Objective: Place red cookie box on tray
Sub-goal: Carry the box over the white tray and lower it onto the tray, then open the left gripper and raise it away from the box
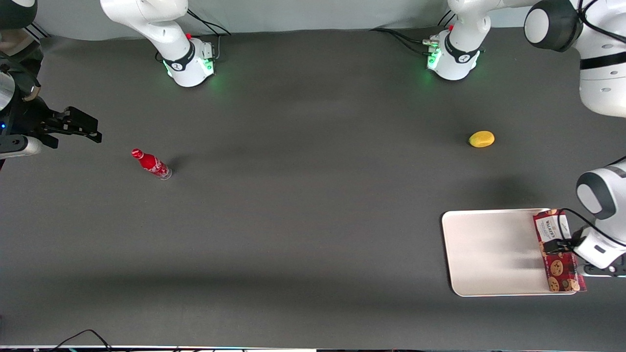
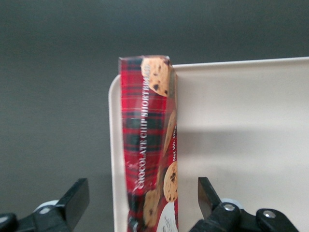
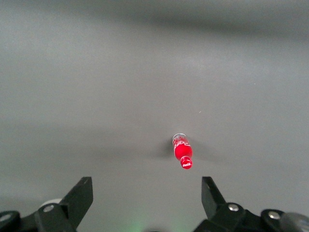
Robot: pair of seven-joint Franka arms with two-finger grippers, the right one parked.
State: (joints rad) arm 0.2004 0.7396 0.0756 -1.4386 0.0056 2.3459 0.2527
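The red cookie box (image 1: 557, 250) is lying along one short edge of the tray (image 1: 489, 254), at the end toward the working arm, with its long axis running parallel to that edge. In the wrist view the box (image 2: 149, 154) is sitting on the tray's rim (image 2: 114, 159) rather than fully inside it; a strip of the rim shows between one long side and the bare table. Judgement: the box is on the tray only marginally, probably because it is being set down from that edge rather than carried inward.

The gripper (image 1: 555, 246) is hovering over the box near its white label panel. In the wrist view the gripper (image 2: 143, 200) is spread wide, both fingers (image 2: 77, 198) standing apart from the box sides with visible gaps, so nothing is being gripped. Judgement: this reads as a release at placement.

Risk: with the box riding the rim, it may be resting tilted and could slip off the tray.

Well apart from the tray, a yellow lemon-like object (image 1: 481, 139) is lying farther from the front camera. A small red bottle (image 1: 151, 164) is standing toward the parked arm's end of the table.
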